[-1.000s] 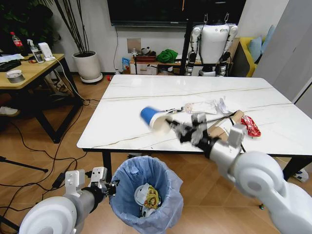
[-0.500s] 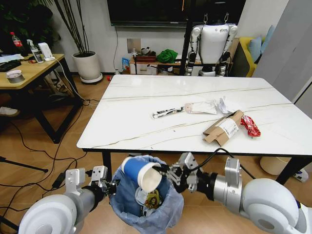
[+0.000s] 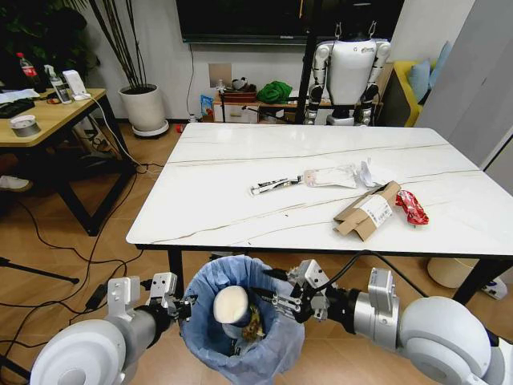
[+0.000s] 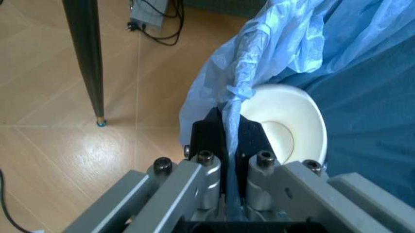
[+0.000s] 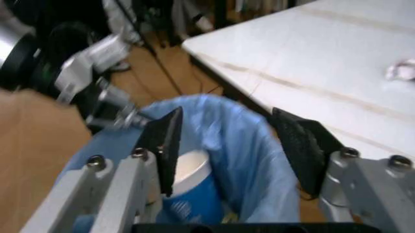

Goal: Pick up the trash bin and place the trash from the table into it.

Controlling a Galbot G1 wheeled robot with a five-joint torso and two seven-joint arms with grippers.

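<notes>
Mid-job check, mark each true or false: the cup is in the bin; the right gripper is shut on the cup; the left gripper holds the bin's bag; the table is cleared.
1. The cup is in the trash bin. True.
2. The right gripper is shut on the cup. False: its fingers are open above the bin.
3. The left gripper is shut on the bin's bag rim. True.
4. The table is cleared. False: the cardboard box, red wrapper and plastic wrappers remain.

The round bin lined with a blue plastic bag (image 3: 240,321) is standing before the white marble-look bench (image 3: 224,192), holding a blue paper cup (image 3: 232,305). A brown cardboard box (image 3: 367,212) and red wrapper (image 3: 412,206) are lying on the bench's right.
</notes>
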